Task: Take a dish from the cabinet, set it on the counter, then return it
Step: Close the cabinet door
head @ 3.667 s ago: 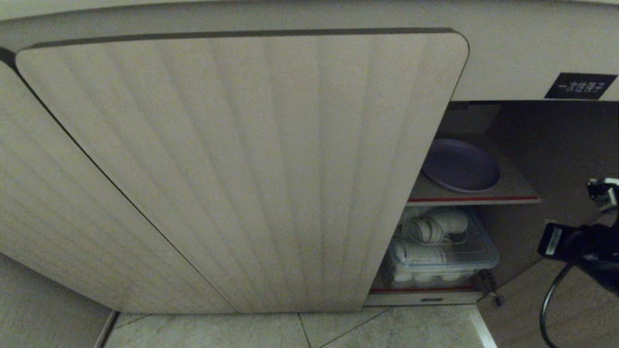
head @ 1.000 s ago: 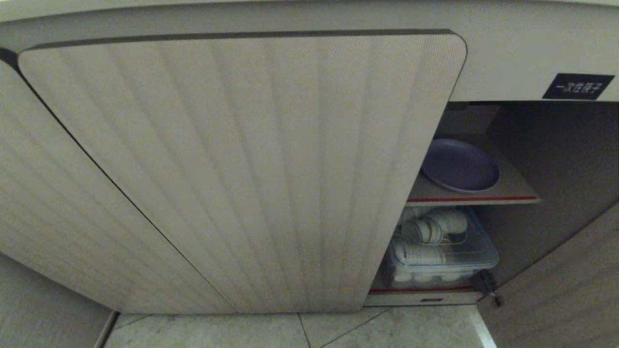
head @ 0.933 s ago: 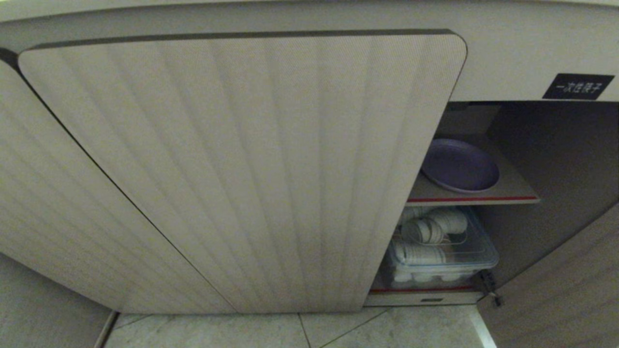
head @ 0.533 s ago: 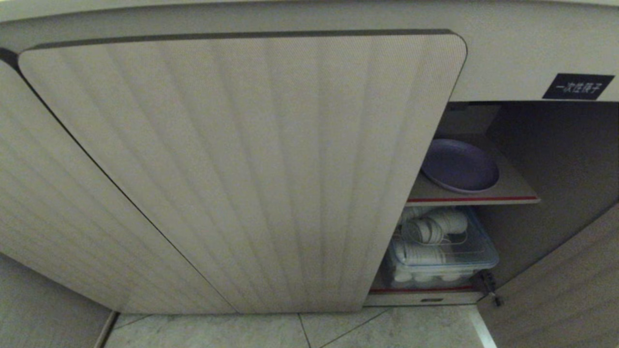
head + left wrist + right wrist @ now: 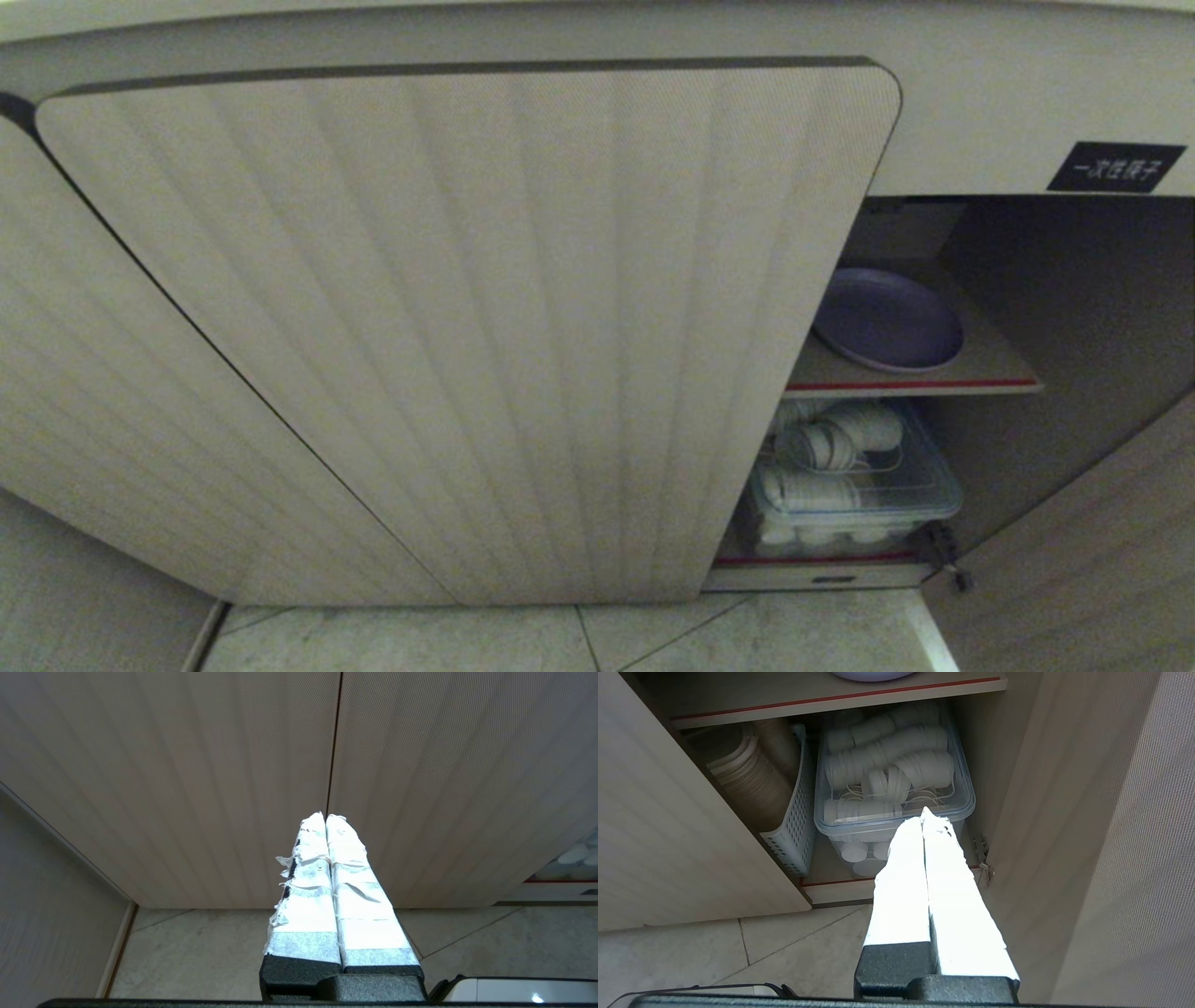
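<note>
On the upper shelf (image 5: 990,359) inside the cabinet (image 5: 1027,280), the dish (image 5: 887,319) is lying flat, lavender, near the shelf's red-trimmed front edge; only its near rim is showing in the right wrist view. Nothing is touching it.

Left of the opening, a ribbed door (image 5: 485,327) is covering most of the head view. Far right, a second door (image 5: 1102,560) is standing swung open. A black label (image 5: 1116,166) with white characters is sitting above the opening.

Below the shelf, a clear bin (image 5: 896,812) is holding stacked white cups (image 5: 887,760), most lying on their sides. Just left of it, a white perforated basket (image 5: 794,830) is holding a stack of tan bowls (image 5: 747,779). A small hinge (image 5: 984,858) is sitting at the bottom right corner of the opening.

Right gripper (image 5: 923,812) is hanging low in front of the opening, outside the cabinet, fingers pressed together and holding nothing, tips lined up with the bin's near rim, well below the dish.

Left gripper (image 5: 325,816) is idling in front of the closed doors, pointing at the seam between them, taped fingers pressed together, empty.

Floor tiles (image 5: 579,639) are showing along the near edge. Neither arm is appearing in the head view.
</note>
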You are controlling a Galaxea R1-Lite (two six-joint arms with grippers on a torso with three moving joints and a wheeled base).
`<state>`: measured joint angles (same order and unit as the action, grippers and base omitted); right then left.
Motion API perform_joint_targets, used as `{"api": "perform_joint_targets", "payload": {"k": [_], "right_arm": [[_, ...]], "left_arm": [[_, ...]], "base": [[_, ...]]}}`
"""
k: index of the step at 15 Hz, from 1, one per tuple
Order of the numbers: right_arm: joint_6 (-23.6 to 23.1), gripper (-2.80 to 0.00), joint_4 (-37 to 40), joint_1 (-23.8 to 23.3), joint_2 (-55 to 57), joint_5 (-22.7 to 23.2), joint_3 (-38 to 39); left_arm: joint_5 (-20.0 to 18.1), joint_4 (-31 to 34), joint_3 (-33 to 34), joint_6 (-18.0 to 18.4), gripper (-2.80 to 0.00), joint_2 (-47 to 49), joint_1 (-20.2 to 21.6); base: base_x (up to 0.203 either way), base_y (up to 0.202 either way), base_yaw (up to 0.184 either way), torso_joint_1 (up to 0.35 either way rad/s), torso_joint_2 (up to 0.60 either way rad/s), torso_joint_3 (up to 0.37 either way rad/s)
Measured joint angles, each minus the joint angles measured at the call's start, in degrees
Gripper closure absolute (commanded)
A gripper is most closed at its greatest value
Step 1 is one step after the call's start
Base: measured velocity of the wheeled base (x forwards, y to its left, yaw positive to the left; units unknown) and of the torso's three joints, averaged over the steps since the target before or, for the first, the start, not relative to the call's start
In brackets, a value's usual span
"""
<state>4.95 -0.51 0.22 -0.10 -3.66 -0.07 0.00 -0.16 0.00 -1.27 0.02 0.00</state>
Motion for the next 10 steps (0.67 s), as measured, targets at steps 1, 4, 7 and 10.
{"api": "perform_joint_targets", "payload": {"k": [1,4,7,10], "right_arm": [[-0.1,0.0,0.0,0.0,0.0,0.0,0.0],[-2.5,0.0,0.2,0.0,0.0,0.2,0.0],[-7.9,0.0,0.4,0.0,0.0,0.5,0.1],[-8.7,0.0,0.4,0.0,0.0,1.9,0.1]], "left_arm": [[0.0,0.0,0.0,0.0,0.0,0.0,0.0],[0.0,0.0,0.0,0.0,0.0,0.0,0.0],[0.0,0.0,0.0,0.0,0.0,0.0,0.0],[0.0,-0.1,0.0,0.0,0.0,0.0,0.0]], "base": [[0.0,0.0,0.0,0.0,0.0,0.0],[0.0,0.0,0.0,0.0,0.0,0.0],[0.0,0.0,0.0,0.0,0.0,0.0],[0.0,0.0,0.0,0.0,0.0,0.0]]}}
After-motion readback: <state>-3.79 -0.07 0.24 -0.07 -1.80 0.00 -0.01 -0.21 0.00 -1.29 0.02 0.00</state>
